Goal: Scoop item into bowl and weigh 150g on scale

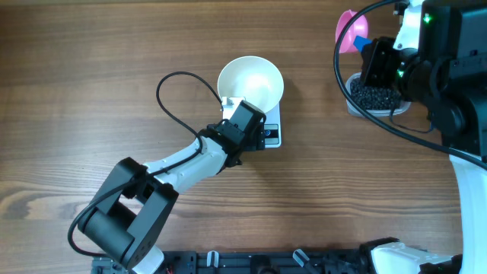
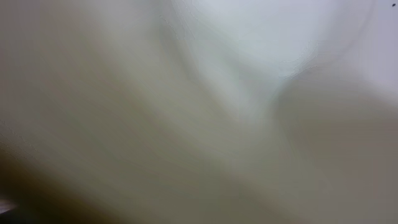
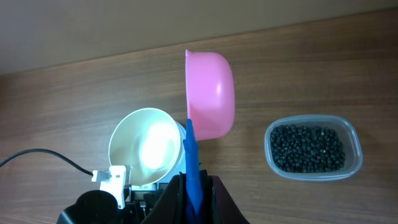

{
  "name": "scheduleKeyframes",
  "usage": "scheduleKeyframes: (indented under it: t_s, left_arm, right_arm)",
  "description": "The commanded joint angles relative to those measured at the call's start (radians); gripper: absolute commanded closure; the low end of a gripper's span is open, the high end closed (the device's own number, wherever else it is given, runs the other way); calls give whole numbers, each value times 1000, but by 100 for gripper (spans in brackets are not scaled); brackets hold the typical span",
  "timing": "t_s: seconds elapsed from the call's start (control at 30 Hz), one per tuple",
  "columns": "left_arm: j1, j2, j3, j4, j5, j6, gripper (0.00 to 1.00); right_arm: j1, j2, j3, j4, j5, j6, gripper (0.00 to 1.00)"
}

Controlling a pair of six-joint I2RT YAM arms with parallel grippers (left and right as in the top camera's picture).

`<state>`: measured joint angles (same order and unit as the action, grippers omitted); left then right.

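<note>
Wooden tabletop (image 1: pixel 91 84): bowl (image 1: pixel 251 80) sits empty on scale (image 1: pixel 272 135). Left jaws open at its rim; right jaws clamp scoop (image 3: pixel 211 93). Beads (image 3: pixel 308 149) lie in tub (image 3: pixel 354 134); scooping, weighing outstanding.

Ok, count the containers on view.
3: the white bowl on the scale, the clear tub of black beans further right, the pink scoop held in the right claw.

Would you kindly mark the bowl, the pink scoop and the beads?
bowl (image 1: pixel 255 76): overhead, bare inner wall.
pink scoop (image 3: pixel 211 93): right wrist, cup's outer side.
beads (image 3: pixel 308 148): right wrist, middle of heap.
</note>
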<state>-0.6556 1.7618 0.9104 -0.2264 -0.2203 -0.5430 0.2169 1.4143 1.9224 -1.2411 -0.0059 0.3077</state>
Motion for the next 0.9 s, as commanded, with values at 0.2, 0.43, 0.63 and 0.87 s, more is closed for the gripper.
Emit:
scheduleKeyframes:
  t_s: [0.2, 0.43, 0.63, 0.87]
  left_arm:
    - [-6, 62, -8, -6, -24, 16, 0]
    - [-5, 68, -8, -17, -28, 16, 0]
    - [-2, 68, -8, -55, -43, 20, 0]
    - [-2, 68, -8, -67, -43, 43, 0]
  right_arm:
    - [-3, 3, 20, 6, 17, -20, 96]
    - [-3, 3, 20, 6, 17, -40, 96]
    - [-3, 3, 20, 5, 17, -43, 96]
    - [-3, 3, 20, 5, 17, -43, 95]
